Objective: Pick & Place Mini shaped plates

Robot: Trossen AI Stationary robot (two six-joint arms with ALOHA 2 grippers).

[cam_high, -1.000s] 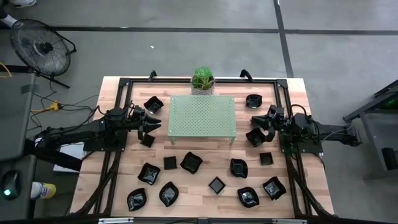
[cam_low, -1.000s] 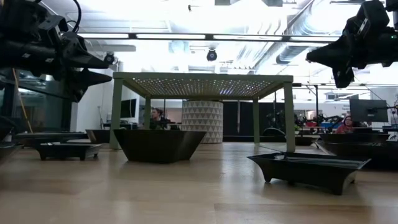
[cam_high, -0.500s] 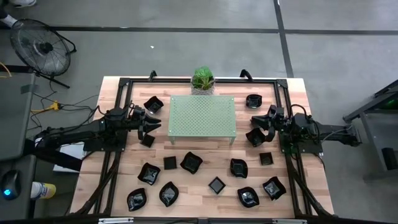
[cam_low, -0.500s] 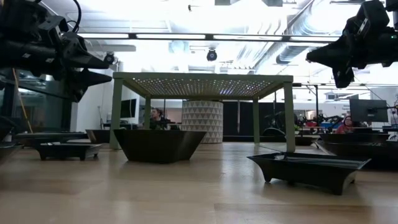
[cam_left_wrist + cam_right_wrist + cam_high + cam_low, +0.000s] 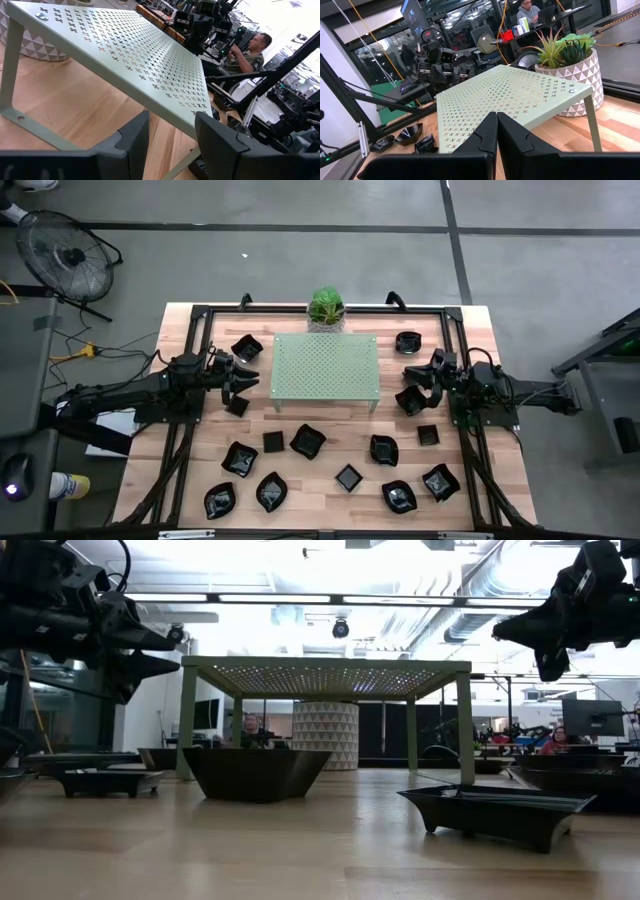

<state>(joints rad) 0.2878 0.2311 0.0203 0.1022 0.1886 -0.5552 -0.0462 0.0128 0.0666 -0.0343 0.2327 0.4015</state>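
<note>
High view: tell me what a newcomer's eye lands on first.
The pale green perforated rack stands at the table's middle, with a small potted plant just behind it. Small glossy black plates lie scattered around it, most of them in front. The left gripper, open, and the right gripper, shut, hover at the rack's two sides, both empty.

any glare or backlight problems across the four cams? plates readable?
Low view: ceiling lights blow out the background, so the rack, arms and plates read as dark silhouettes. High view: even light, glossy plates show small highlights, shapes readable. Left wrist view: bright ceiling top right washes out; fingers near and soft. Right wrist view: evenly lit, potted plant clear.
</note>
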